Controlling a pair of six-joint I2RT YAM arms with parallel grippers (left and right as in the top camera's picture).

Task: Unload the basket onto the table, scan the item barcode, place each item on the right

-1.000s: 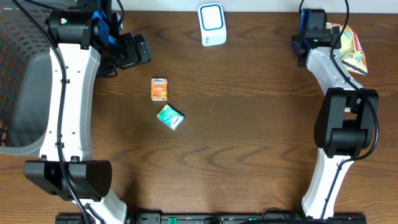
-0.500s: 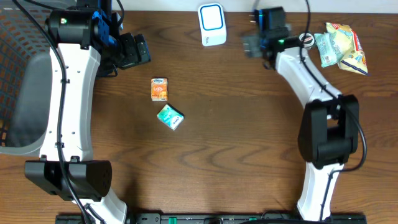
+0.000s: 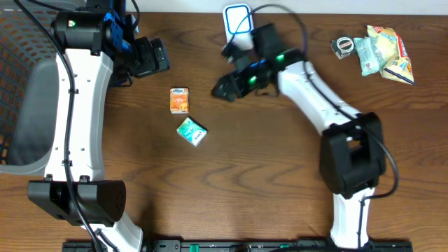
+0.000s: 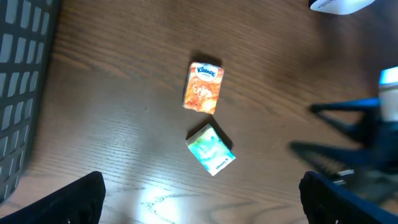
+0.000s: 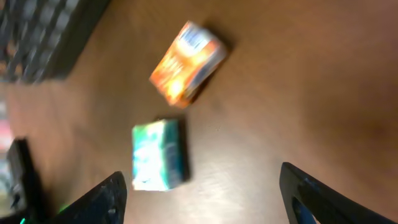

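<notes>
Approach | right gripper (image 3: 224, 89), fingers spread and empty, hovers just below-left of scanner (image 3: 239, 26) | orange pack (image 3: 180, 100) and green pack (image 3: 191, 131) lie farther down-left of scanner, untouched | straddle one pack's narrow sides, barcode face uncovered | left gripper (image 3: 155, 56) spread, idle

"Kleenex" reads on orange pack (image 4: 202, 88), out ahead of left gripper (image 4: 200, 186), between its fingers. Green pack (image 4: 211, 149) print too small to read.
</notes>
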